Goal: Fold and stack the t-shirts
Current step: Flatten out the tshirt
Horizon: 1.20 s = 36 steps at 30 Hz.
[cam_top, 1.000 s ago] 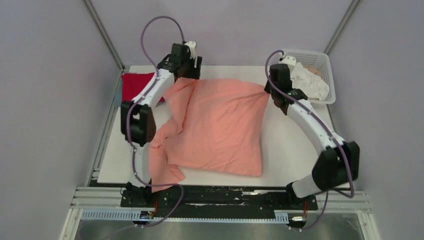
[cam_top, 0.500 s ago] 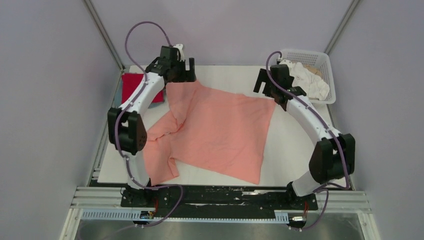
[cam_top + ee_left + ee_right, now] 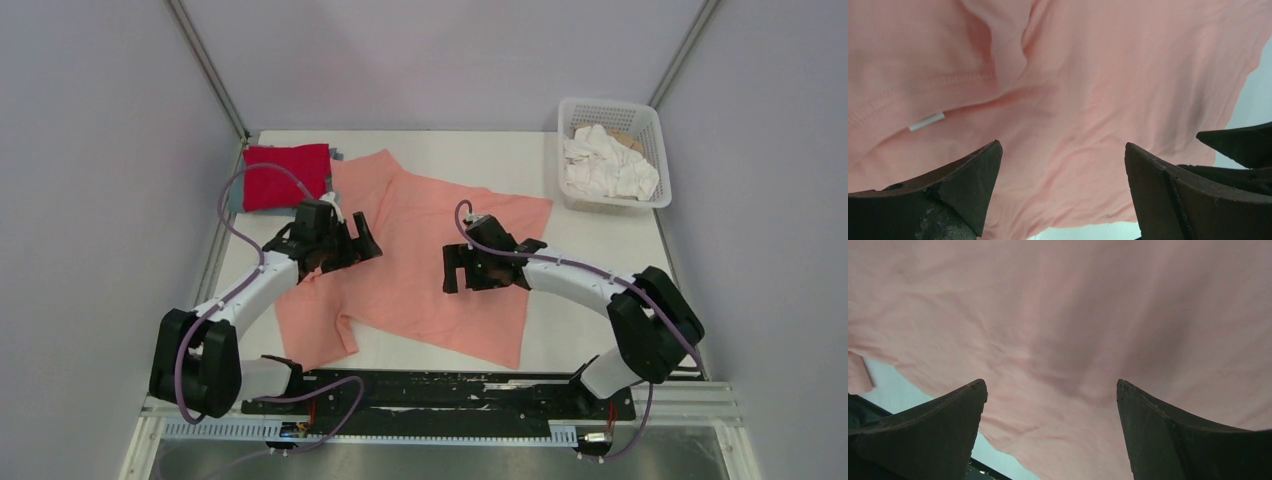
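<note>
A salmon-pink t-shirt (image 3: 412, 275) lies spread out on the white table (image 3: 600, 228), one sleeve pointing to the far left. Its white neck label (image 3: 926, 121) shows in the left wrist view. A folded bright red t-shirt (image 3: 287, 175) sits at the far left corner on a grey-blue one (image 3: 234, 197), of which only an edge shows. My left gripper (image 3: 362, 240) (image 3: 1063, 145) hovers open over the pink shirt's left part. My right gripper (image 3: 456, 270) (image 3: 1051, 383) hovers open over its middle. Neither holds cloth.
A white lattice basket (image 3: 652, 150) at the far right corner holds crumpled white cloth (image 3: 605, 168). Bare table shows to the right of the pink shirt and along the far edge. Grey walls enclose the table on three sides.
Both arms have drawn back from the far edge to the middle of the table. Both grippers have opened and let go of the pink shirt, which now lies flat.
</note>
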{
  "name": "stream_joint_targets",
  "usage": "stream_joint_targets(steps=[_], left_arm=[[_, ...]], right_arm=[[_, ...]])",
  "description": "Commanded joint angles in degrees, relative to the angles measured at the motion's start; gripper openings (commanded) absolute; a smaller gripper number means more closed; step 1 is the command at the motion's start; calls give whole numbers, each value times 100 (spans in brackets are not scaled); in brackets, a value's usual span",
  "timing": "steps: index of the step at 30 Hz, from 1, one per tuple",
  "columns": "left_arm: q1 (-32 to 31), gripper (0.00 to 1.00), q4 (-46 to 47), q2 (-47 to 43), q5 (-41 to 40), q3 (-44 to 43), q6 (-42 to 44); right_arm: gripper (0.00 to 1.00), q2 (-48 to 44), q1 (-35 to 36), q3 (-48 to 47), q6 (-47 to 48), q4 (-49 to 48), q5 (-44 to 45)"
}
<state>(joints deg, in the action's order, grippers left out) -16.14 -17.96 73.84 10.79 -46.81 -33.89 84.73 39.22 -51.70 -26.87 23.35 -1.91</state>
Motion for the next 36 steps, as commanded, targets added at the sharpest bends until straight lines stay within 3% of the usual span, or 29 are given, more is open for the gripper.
stream_joint_targets(steps=[1,9,14,21,27,36], left_arm=[[-51,100,547,-394,19,298,-509],[-39,100,206,217,-876,-111,-656],[-37,100,149,1027,-874,-566,-696],[-35,91,93,1848,-671,-1038,-700],[-124,85,445,2244,37,-1211,-741],[-420,83,217,2821,-229,-2007,-637]], right_arm=[[100,432,51,233,-448,-449,-356],[100,371,-407,1156,-613,-455,-318],[100,-287,-1282,1794,-483,-298,-471],[100,-1210,-2918,2053,73,334,-489],[100,-1294,-3028,1930,174,350,-668],[100,-1335,-3026,1959,227,361,-526]])
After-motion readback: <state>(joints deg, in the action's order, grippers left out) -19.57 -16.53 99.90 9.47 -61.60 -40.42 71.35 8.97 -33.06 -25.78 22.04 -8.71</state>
